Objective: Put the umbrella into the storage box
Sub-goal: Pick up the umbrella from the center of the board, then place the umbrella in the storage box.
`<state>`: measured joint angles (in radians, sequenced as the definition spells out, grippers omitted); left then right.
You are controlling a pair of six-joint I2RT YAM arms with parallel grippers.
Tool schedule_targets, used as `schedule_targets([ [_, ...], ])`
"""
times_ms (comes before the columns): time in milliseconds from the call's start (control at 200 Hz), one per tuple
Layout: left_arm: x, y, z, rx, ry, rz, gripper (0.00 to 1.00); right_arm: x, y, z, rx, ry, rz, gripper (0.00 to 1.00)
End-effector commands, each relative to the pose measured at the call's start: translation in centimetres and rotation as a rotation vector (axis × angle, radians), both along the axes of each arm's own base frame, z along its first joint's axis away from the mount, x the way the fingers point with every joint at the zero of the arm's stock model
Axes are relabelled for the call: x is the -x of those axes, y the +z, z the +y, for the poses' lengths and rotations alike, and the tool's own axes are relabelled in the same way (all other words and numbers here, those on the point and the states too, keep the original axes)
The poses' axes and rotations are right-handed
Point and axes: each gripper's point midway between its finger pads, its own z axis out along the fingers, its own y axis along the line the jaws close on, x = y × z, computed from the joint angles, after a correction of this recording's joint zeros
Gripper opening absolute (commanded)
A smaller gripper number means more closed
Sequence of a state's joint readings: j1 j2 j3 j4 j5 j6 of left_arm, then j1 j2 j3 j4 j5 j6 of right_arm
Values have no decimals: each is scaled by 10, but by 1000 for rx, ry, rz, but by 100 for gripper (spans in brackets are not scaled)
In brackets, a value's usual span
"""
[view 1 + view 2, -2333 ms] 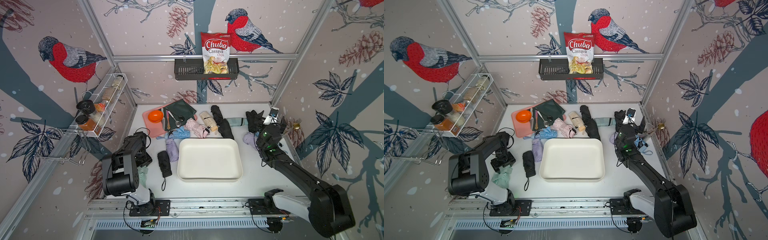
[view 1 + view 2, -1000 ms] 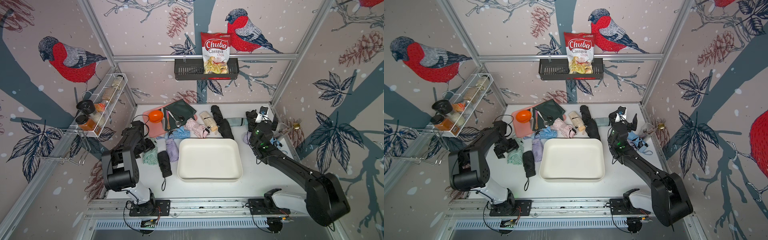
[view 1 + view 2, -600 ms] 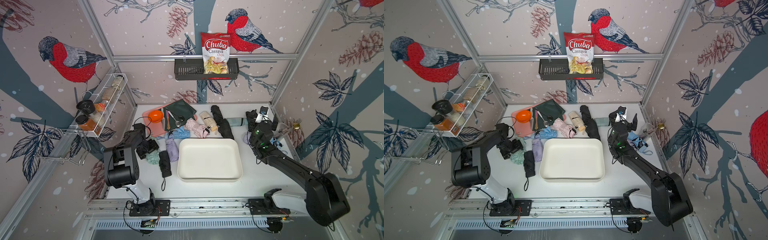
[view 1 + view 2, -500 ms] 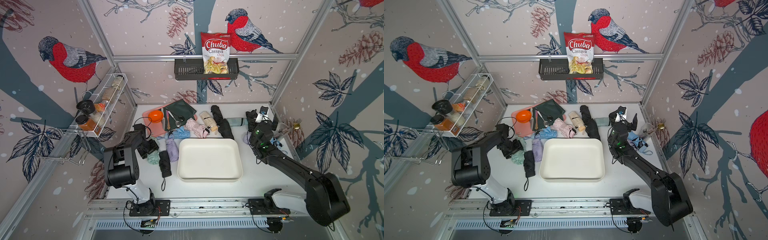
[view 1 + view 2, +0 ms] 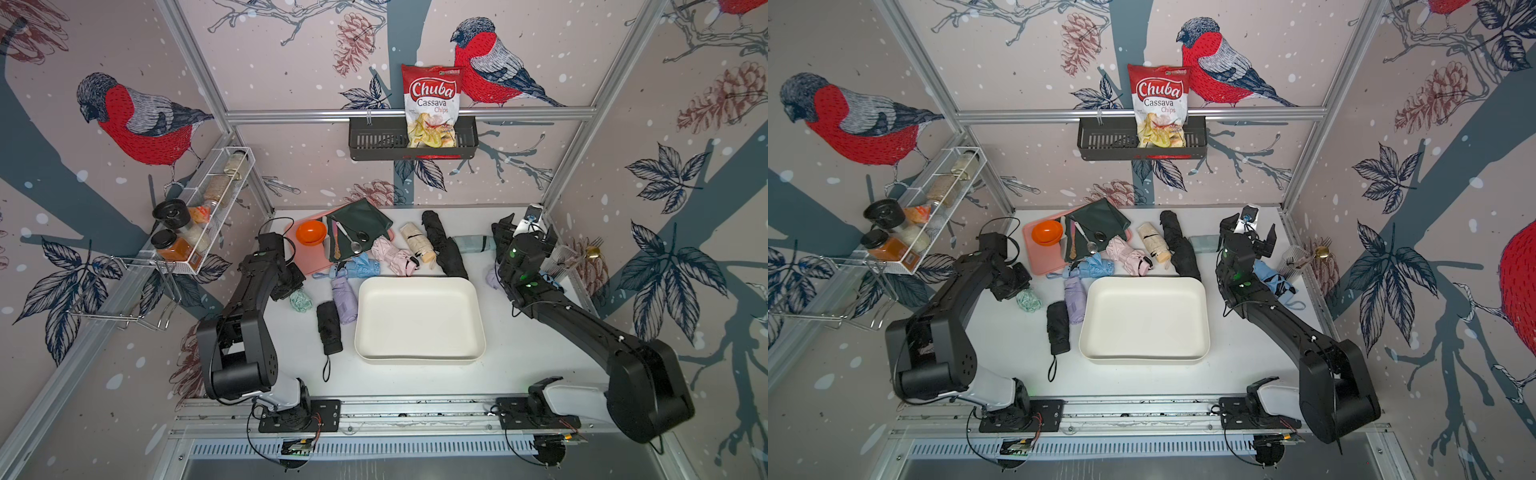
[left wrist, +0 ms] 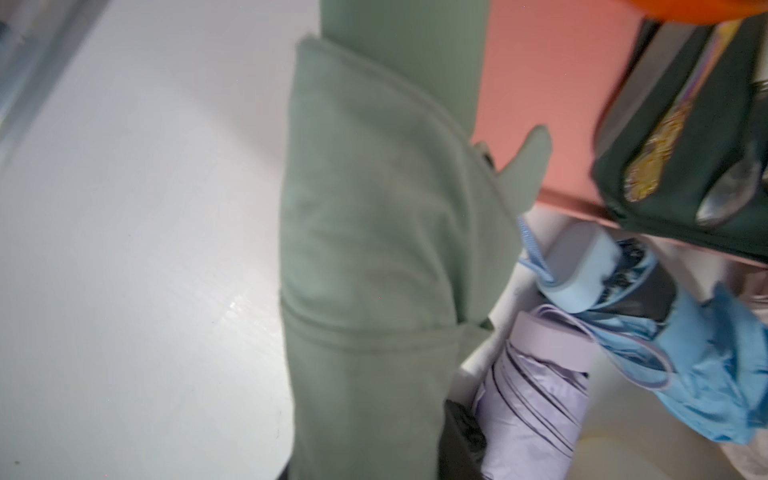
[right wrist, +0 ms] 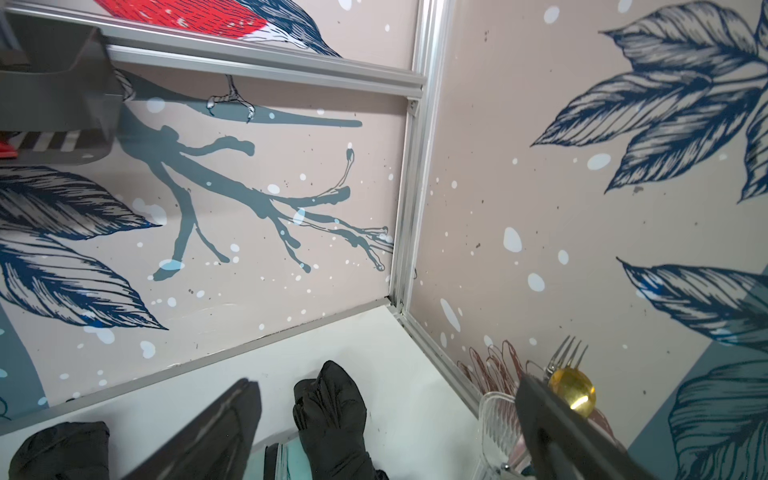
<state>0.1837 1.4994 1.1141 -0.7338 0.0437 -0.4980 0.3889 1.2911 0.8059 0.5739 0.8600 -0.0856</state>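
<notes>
- Left gripper (image 5: 294,291): jaws pressed together and, as judged, pinching the mint-green folded umbrella (image 5: 301,300). The fingers are hidden under the wrist in both top views and barely show at the bottom edge of the left wrist view.
- Mint-green folded umbrella: sits left of centre in both top views (image 5: 1029,300), its free end protruding from beneath the left gripper toward the lower right. In the left wrist view it fills the middle of the frame (image 6: 365,270).
- Handling, as judged: light, with soft pleated cloth over a stiff folded core. The fabric may slip or bunch. It is best taken across the mid-body, where the core backs the cloth, not by loose folds.
- Neighbours: a lilac folded umbrella (image 5: 345,299) and a black folded umbrella (image 5: 329,328) lie between it and the off-white rectangular plastic storage box (image 5: 417,320) at frame centre.
- Right gripper (image 5: 1248,230): jaws spread wide and holding nothing, raised at centre right, well apart from the mint-green folded umbrella. The right wrist view shows its dark fingers (image 7: 208,428) against the wall corner.
</notes>
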Motion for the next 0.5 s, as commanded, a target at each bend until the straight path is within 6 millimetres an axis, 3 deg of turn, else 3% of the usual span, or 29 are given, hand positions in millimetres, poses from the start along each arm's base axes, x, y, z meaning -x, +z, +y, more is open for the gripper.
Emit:
schedule_targets([
  [0, -8, 27, -17, -10, -24, -59, 0, -5, -23, -3, -140, 11, 82, 100],
  [85, -20, 44, -46, 21, -75, -119, 0, -7, -32, -3, -199, 40, 135, 100],
  [260, -43, 68, -126, 135, -207, -232, 0, -4, -46, 0, -300, 105, 240, 100],
  [425, -45, 83, -197, 212, -340, -272, 0, 4, -65, 17, -393, 197, 353, 100],
  [495, -41, 90, -227, 261, -401, -297, 0, 13, -62, 24, -439, 238, 361, 100],
])
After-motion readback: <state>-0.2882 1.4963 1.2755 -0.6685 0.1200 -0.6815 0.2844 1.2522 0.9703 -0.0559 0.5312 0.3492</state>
